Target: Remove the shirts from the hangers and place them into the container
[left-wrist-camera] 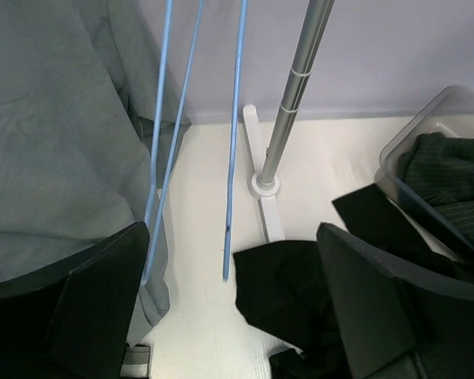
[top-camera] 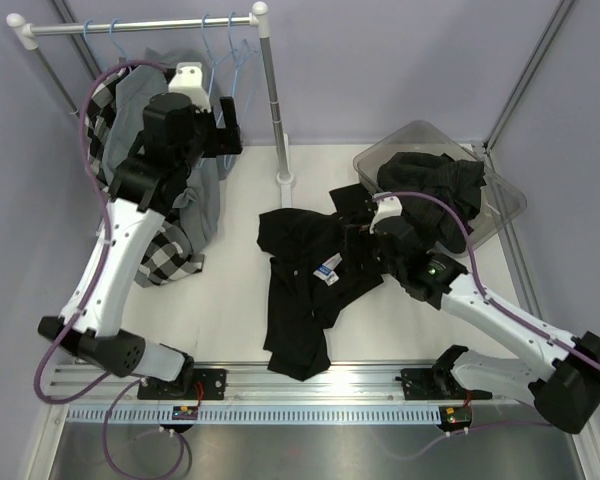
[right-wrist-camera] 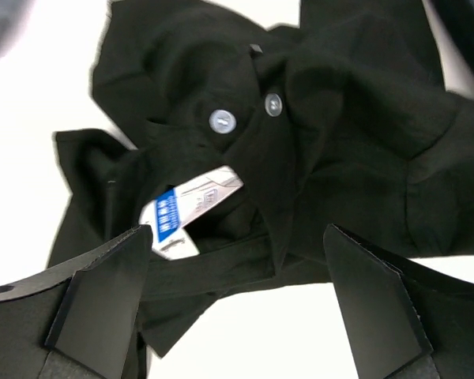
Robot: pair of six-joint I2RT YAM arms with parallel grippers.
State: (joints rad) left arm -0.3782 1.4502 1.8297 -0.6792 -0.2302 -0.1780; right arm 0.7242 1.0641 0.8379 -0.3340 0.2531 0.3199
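Observation:
A black shirt (top-camera: 298, 285) lies spread on the white table; its collar with a white and blue label (right-wrist-camera: 191, 204) and two buttons shows in the right wrist view. My right gripper (top-camera: 352, 218) (right-wrist-camera: 238, 233) hovers open just above that collar, touching nothing. A second black shirt (top-camera: 430, 180) lies bundled in the clear container (top-camera: 505, 205). Light-blue hangers (top-camera: 223, 50) (left-wrist-camera: 237, 134) hang bare on the rail. My left gripper (top-camera: 230, 128) (left-wrist-camera: 231, 237) is up beside them, open, with nothing held between its fingers.
A grey shirt (top-camera: 140, 100) (left-wrist-camera: 55, 142) and a black-and-white checked shirt (top-camera: 165, 255) hang at the rack's left end. The rack's upright pole (top-camera: 273, 100) (left-wrist-camera: 296, 87) and white foot (top-camera: 285, 180) stand between the arms. Pale lavender-grey walls close in behind.

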